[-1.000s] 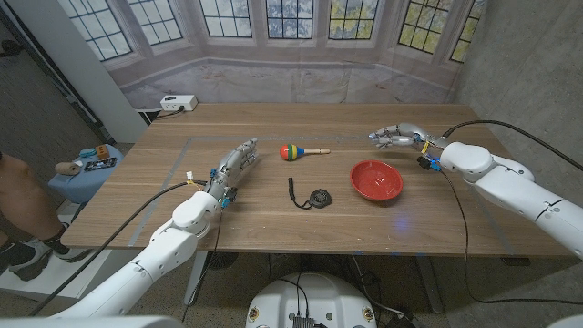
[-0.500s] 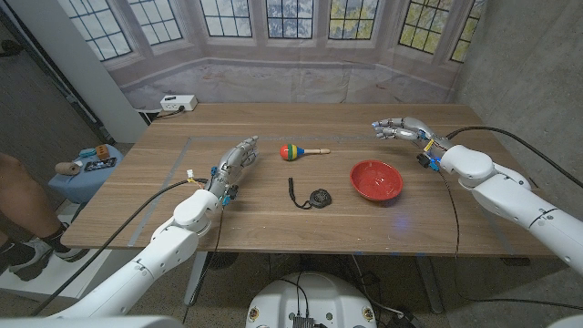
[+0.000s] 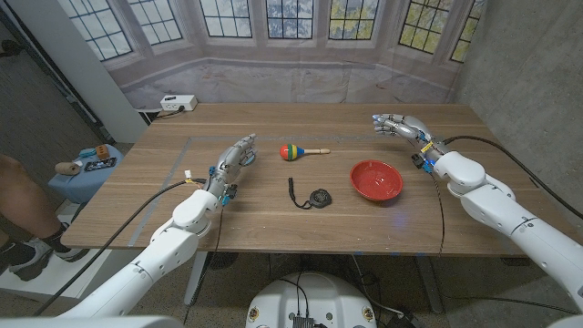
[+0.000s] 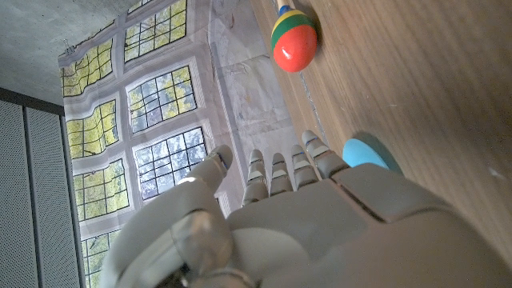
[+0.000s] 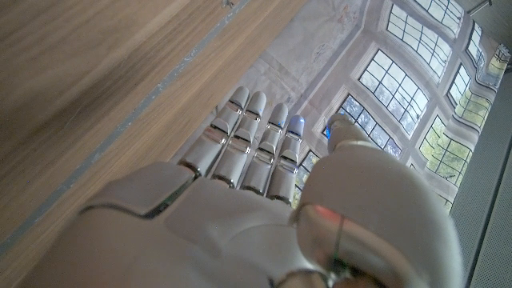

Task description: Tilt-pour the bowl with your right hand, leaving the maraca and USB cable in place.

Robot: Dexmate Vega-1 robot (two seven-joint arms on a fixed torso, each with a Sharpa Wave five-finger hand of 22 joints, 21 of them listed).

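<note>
A red bowl (image 3: 376,179) sits upright on the wooden table (image 3: 273,205), right of centre. My right hand (image 3: 397,127) hovers beyond the bowl toward the far right, fingers extended and apart, holding nothing; the right wrist view shows its palm side over bare wood. A maraca (image 3: 293,151) with a red, yellow and green head lies near the table's middle, also seen as the maraca (image 4: 294,40) from the left wrist. A coiled black USB cable (image 3: 312,197) lies left of the bowl. My left hand (image 3: 233,160) is left of the maraca, fingers straight, empty.
A white power strip (image 3: 178,103) lies at the table's far left corner. A blue stool (image 3: 86,169) with small items stands off the left edge, with a person's leg (image 3: 23,214) beside it. A grey backdrop with printed windows hangs behind.
My right hand has lifted and drawn back toward the far right edge, away from the bowl. The left hand, bowl, maraca and cable have not moved.
</note>
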